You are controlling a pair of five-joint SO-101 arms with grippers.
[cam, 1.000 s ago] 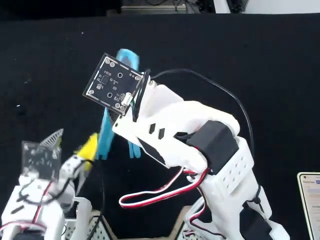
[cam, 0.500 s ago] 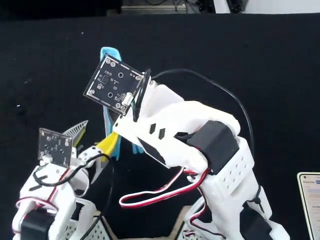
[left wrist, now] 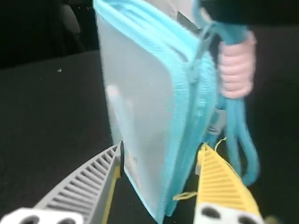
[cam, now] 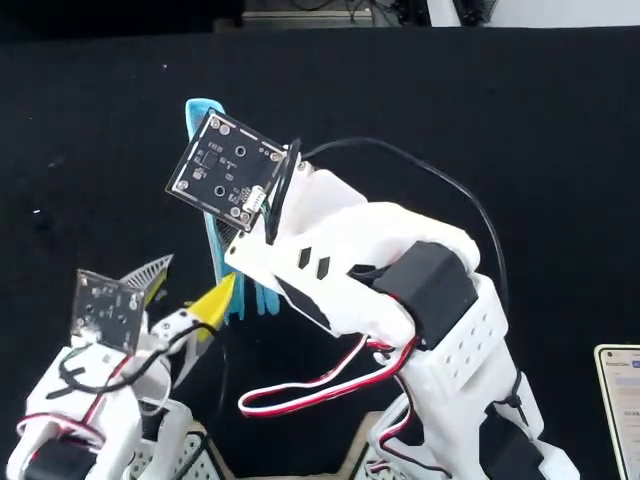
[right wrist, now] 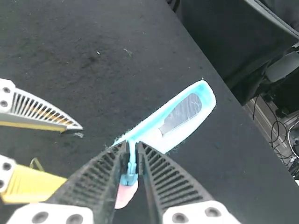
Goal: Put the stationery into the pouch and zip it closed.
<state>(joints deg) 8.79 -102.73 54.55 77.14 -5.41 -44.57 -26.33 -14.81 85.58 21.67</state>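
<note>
A translucent pouch (cam: 200, 112) with blue trim hangs on edge above the black table. My right gripper (right wrist: 132, 147) is shut on its blue zipper pull (right wrist: 131, 163), just above a pink tag (right wrist: 124, 196). In the high view the right arm (cam: 400, 280) and its camera board cover the pouch's middle. My left gripper (cam: 190, 285) is open at the pouch's lower end. In the left wrist view the pouch (left wrist: 140, 102) stands between the grey finger (left wrist: 79, 186) and the yellow finger (left wrist: 219, 186). A blue strap with a pink tag (left wrist: 236, 70) hangs beside it.
A white phone-like slab (cam: 620, 400) lies at the table's right front corner. Red and white cables (cam: 320, 385) loop below the right arm. Chairs and cables (right wrist: 280, 126) lie beyond the table's far edge.
The pouch's upper end has swung to the left. My left arm has come in toward the pouch's lower end, so its open fingers now flank it.
</note>
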